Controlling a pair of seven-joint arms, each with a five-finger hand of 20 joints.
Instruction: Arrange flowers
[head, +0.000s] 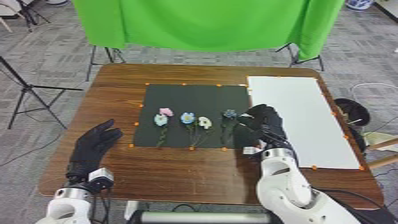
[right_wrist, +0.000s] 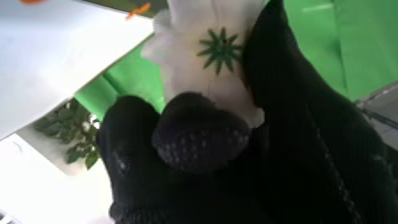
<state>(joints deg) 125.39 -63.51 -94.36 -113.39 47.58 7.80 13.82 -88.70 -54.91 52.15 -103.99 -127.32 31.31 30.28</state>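
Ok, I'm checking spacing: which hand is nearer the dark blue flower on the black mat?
Right. The right hand is just right of the dark blue flower; the left hand is far to its left, beyond the black mat.

I see smooth white arms (head: 286, 187) at five and seven o'clock, dark cables (head: 346, 191), black gloves (head: 91, 145) with pale stitching (right_wrist: 330, 162)
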